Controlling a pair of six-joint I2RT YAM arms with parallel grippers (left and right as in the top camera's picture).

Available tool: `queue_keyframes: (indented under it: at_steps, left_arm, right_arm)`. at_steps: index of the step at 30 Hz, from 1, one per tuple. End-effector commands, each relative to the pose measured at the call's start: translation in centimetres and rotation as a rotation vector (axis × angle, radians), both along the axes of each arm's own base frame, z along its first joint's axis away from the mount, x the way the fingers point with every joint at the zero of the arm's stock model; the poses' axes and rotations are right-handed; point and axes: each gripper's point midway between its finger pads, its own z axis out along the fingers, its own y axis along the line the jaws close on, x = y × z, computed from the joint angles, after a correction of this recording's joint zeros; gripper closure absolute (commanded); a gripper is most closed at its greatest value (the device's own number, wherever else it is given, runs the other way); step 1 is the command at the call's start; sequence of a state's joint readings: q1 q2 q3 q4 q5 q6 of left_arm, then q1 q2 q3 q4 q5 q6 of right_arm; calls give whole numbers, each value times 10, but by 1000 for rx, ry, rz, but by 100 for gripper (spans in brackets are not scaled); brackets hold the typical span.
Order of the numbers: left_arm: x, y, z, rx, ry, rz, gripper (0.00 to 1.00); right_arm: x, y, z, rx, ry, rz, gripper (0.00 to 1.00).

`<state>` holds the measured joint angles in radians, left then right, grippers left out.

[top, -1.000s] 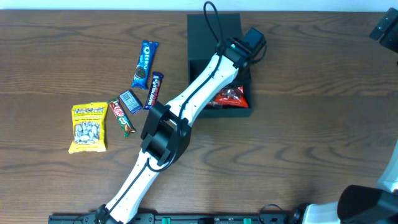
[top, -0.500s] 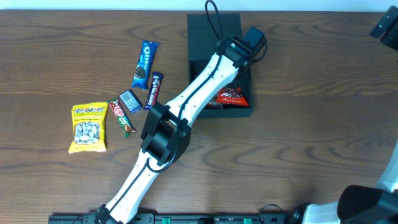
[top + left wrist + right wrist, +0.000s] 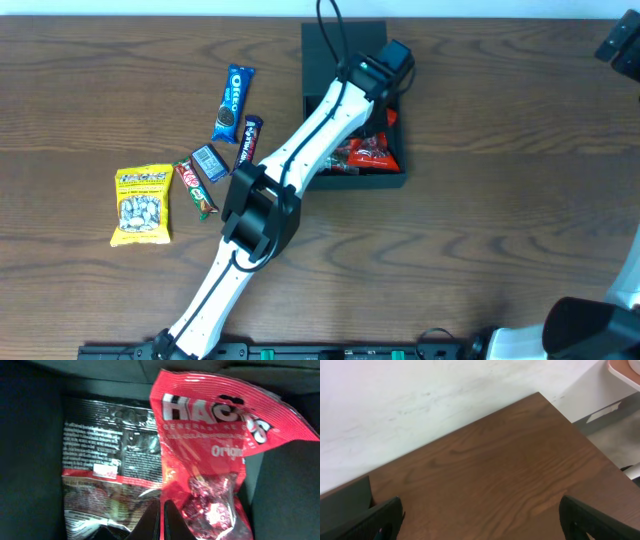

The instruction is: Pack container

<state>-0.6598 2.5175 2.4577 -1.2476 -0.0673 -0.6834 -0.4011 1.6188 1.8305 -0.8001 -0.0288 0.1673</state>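
Observation:
The container [image 3: 332,48] is a dark box at the table's far middle, its flap lid open behind it. Inside lie a red snack packet [image 3: 365,152] and a black printed packet [image 3: 107,450]. In the left wrist view the red packet [image 3: 210,435] fills the right half. My left gripper [image 3: 161,510] is just above the packets in the box with its fingers closed together, nothing between them. My right gripper [image 3: 480,520] is open and empty over the bare far right corner of the table, and its fingers are outside the overhead view [image 3: 620,45].
Left of the box lie a blue Oreo pack [image 3: 233,103], a dark bar [image 3: 247,143], a small blue packet [image 3: 209,162], a red KitKat [image 3: 196,187] and a yellow seed bag [image 3: 142,204]. The left arm crosses the table diagonally.
My left wrist has shifted a little to the left. More of the red packet now shows beside it, including a bit near the box's right wall.

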Motion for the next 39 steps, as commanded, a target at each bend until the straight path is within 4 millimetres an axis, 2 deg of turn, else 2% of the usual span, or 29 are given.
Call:
queue_keyframes:
  at_steps: [1, 6, 10, 18, 20, 22, 23, 24, 25, 26, 29, 34, 35, 39]
  left_arm:
    - [1, -2, -16, 16, 19, 7, 94]
    - [-12, -17, -38, -51, 118, -39, 94]
    - [-16, -42, -40, -159, 144, -161, 94]
    - [-13, -38, -41, -155, 141, -173, 94]
    - [-13, -36, -41, -152, 146, -169, 94]
    - [-13, -35, -41, -150, 148, -166, 94]
    - [-12, -34, -41, -150, 148, -164, 94]
    - [-12, -33, -41, -150, 148, -163, 94]
    - [-12, -33, -41, -150, 148, -162, 94]
    - [-12, -33, -41, -151, 148, -162, 94]
    - [-12, -33, -41, -150, 149, -162, 94]
    - [-12, -33, -41, -151, 148, -162, 94]
    - [-12, -33, -41, -151, 148, -162, 94]
    - [-12, -33, -41, -151, 148, -162, 94]
  right_arm:
    - [-2, 0, 6, -14, -9, 9, 1]
    - [-2, 0, 6, -14, -9, 9, 1]
    - [-2, 0, 7, -14, -9, 9, 1]
    - [-3, 1, 6, -12, -5, 10, 1]
    - [-4, 2, 3, -6, 3, 13, 7]
    - [1, 11, -7, 21, 19, 60, 27]
    - [9, 24, -21, 53, 40, 137, 69]
    - [13, 31, -31, 76, 56, 176, 87]
    - [19, 43, -54, 122, 94, 228, 98]
    - [22, 50, -72, 161, 124, 258, 99]
    - [27, 90, -138, 346, 228, 423, 99]
    - [15, 137, -215, 632, 349, 561, 98]
    - [11, 145, -229, 658, 383, 569, 98]
    - [5, 185, -256, 727, 450, 664, 99]
